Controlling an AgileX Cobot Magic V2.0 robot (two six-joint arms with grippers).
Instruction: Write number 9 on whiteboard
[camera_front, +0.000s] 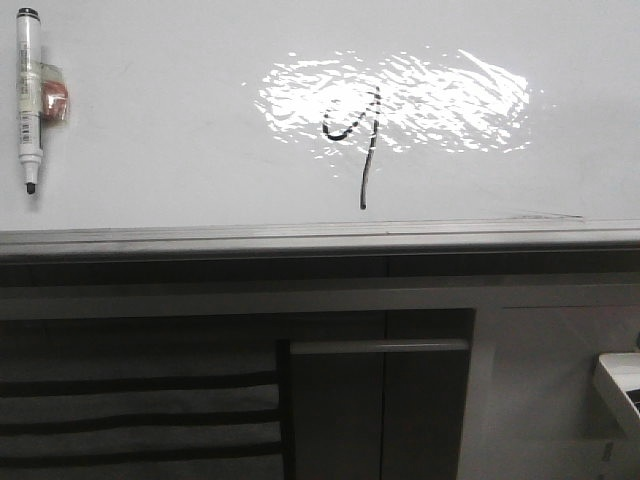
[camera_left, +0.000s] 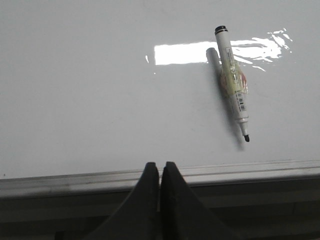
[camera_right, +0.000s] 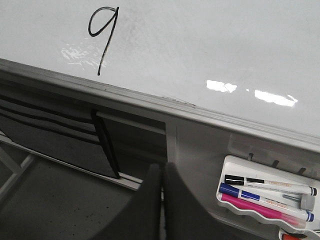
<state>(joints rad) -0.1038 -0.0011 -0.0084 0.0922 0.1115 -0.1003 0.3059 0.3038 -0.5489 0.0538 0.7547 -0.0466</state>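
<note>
The number 9 (camera_front: 355, 135) stands on the whiteboard (camera_front: 180, 150) near its middle, its tail ending just above the edge rail (camera_front: 300, 238). A marker (camera_front: 28, 100) lies on the board well to the left, tip downward. Below the rail at far right, a tray (camera_right: 235, 197) holds several markers (camera_right: 265, 195) side by side.

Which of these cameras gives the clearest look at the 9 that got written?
The right wrist view: the 9 stands there dark and whole on plain whiteboard. The front view shows it too, but bright glare washes over its loop. The left wrist view does not show it at all.
</note>
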